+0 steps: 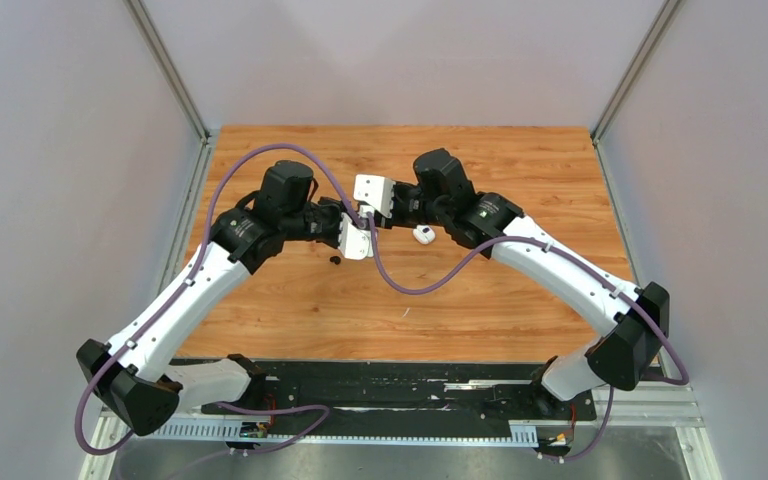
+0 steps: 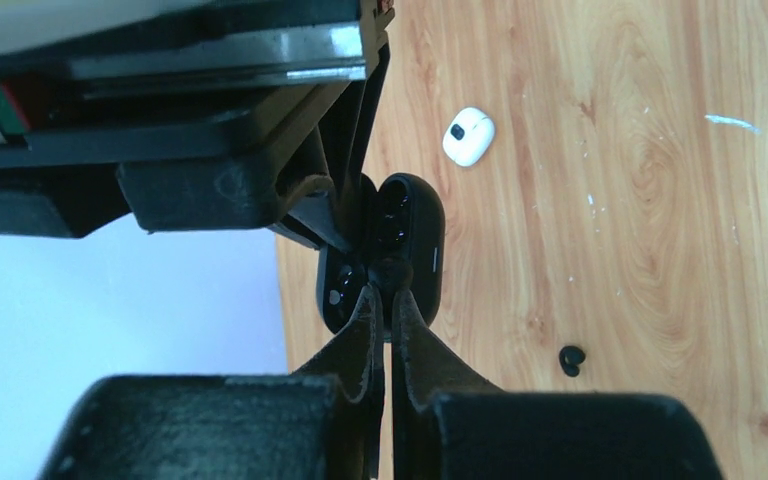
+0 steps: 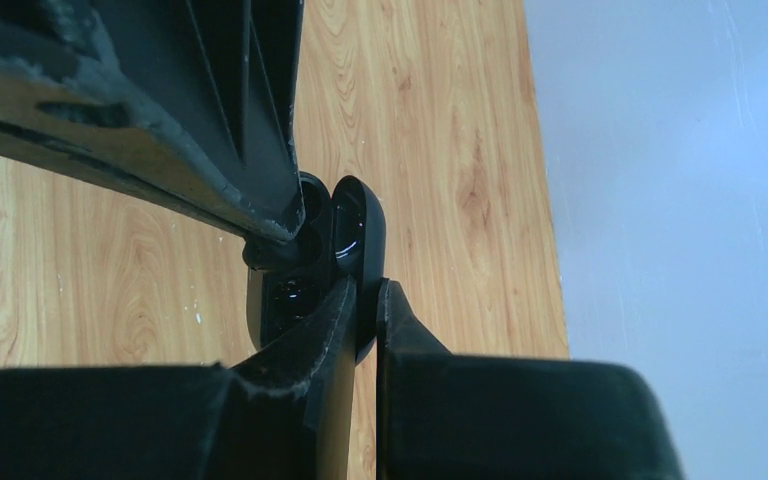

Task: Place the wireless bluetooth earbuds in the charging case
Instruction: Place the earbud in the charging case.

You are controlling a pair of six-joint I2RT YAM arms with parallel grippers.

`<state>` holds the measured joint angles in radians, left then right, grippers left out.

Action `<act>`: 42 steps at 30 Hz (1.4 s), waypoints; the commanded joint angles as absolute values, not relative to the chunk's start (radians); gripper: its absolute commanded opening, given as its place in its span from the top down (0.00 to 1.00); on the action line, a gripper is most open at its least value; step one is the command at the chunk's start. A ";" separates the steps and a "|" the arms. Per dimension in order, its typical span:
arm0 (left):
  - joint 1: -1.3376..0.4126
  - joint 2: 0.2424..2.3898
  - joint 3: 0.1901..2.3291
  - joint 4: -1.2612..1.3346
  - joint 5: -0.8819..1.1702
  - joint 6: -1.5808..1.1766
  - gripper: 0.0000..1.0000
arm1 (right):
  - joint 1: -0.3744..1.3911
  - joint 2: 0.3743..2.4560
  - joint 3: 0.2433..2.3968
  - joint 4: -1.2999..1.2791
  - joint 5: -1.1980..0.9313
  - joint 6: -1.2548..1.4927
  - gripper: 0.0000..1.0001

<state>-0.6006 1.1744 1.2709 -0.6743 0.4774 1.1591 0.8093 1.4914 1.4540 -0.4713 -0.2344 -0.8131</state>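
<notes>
Overhead view of two robot arms meeting above the middle of a wooden worktop (image 1: 520,160). Farthest left of the loose items, a small black piece (image 2: 571,360) lies on the wood. It is too small to tell whether it is an earbud or a loose tip.

Just right of it, the left gripper (image 2: 384,292) has its fingers pressed together, pinching a black earbud at the charging case (image 2: 422,250). The case is glossy black and hinged open like a clam. It appears lifted off the wood, held by the right gripper alone. Its dark wells show, but whether anything sits in them cannot be told.

The right gripper (image 3: 363,292) comes in from the opposite side and nips the wall of the open lid between nearly closed fingers. Right of the grippers, a closed white earbud (image 2: 468,136) case with a dark patch lies alone on the wood, apart from the black case.

No earbud appears seated yet. To do this step well, one gripper should probably keep the case steady with its wells facing up. The other should let go, pinch the slippery white earbud lightly across its rounded body, and lower it in line with a well.
</notes>
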 commanded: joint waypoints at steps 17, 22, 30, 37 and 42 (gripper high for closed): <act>-0.604 1.189 1.243 -0.576 0.380 1.162 1.00 | 0.818 1.478 1.536 -0.432 -0.277 -0.742 1.00; -0.604 1.174 1.226 -0.601 0.391 1.204 1.00 | 0.815 1.483 1.540 -0.433 -0.281 -0.713 1.00; -0.604 1.146 1.219 -0.678 0.376 1.245 1.00 | 0.802 1.484 1.534 -0.433 -0.276 -0.701 1.00; -0.603 1.157 1.281 -0.746 0.411 1.223 1.00 | 0.800 1.492 1.536 -0.433 -0.276 -0.705 1.00; -0.603 1.209 1.356 -0.836 0.433 1.212 1.00 | 0.800 1.497 1.547 -0.430 -0.281 -0.705 1.00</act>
<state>-0.6060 1.1786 1.2896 -0.7288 0.4068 1.2320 0.8070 1.5028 1.4822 -0.4747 -0.2710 -0.7219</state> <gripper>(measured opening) 0.009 0.075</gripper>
